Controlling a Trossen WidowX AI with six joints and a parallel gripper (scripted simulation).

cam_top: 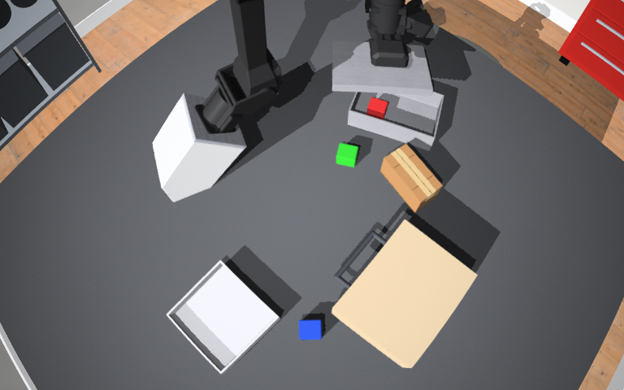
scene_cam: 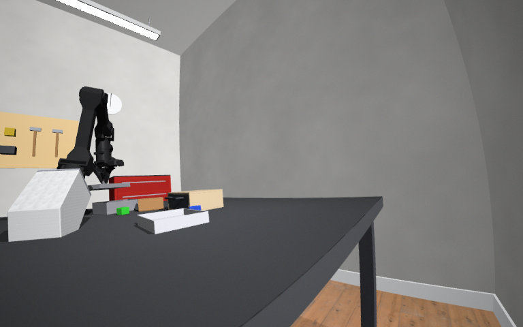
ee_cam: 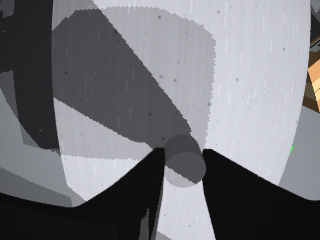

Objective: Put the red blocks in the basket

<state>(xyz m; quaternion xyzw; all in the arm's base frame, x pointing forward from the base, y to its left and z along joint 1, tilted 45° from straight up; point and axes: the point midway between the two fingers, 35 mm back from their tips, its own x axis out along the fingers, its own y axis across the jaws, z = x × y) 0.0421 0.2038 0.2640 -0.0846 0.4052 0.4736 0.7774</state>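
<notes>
The gripper (cam_top: 389,58) is clamped on the knob (ee_cam: 183,159) of the lid (cam_top: 382,73), holding it above the box (cam_top: 394,130) near the far edge, where a red block (cam_top: 377,107) lies exposed. With so small a hold, the lid could swing or slip, dropping onto the block or knocking the green block (cam_top: 347,154).

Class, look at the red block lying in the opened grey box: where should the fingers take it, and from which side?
Grip the red block across two opposite upright faces, coming straight down from above. The grey box walls it in, so only its top is open. First the gripper must set down the lid it holds by the knob.
</notes>
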